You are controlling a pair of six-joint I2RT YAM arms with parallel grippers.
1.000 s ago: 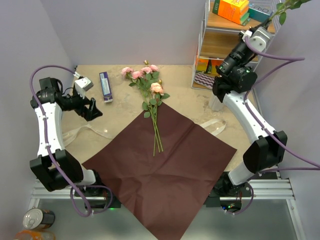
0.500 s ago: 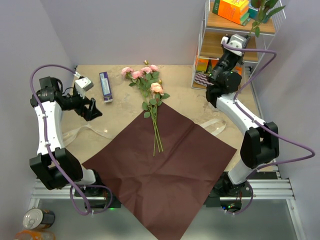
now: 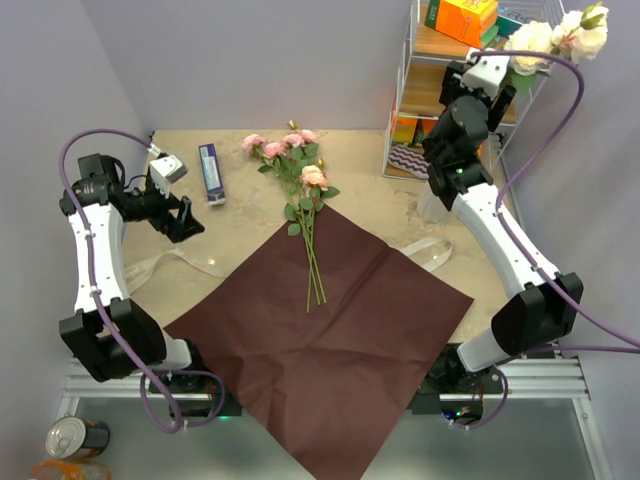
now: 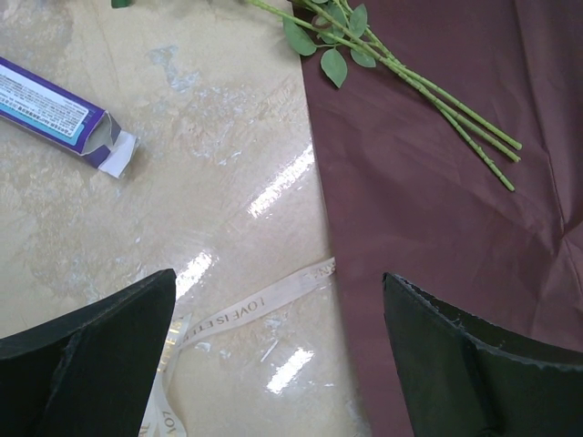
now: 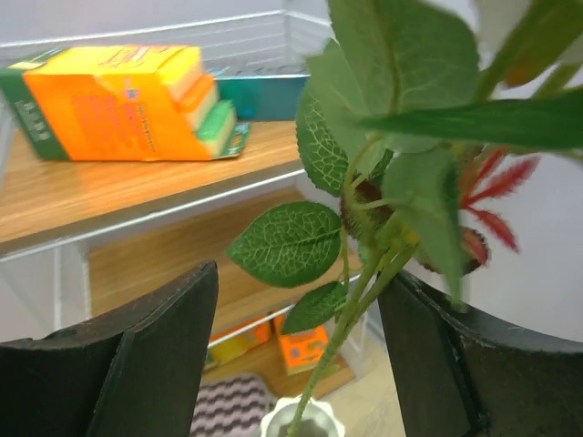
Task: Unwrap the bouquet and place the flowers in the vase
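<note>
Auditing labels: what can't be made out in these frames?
- Vase: right wrist view, bottom edge cuts off all but the mouth; top view, right arm covers part of it.
- Cream roses: right wrist view, blooms blurred and cropped at the top.
- Purple box print: top view, too small.

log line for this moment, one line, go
left gripper: open, over ribbon | right gripper: open around cream rose stem | stem foot in vase | pink roses lying partly on maroon paper
</note>
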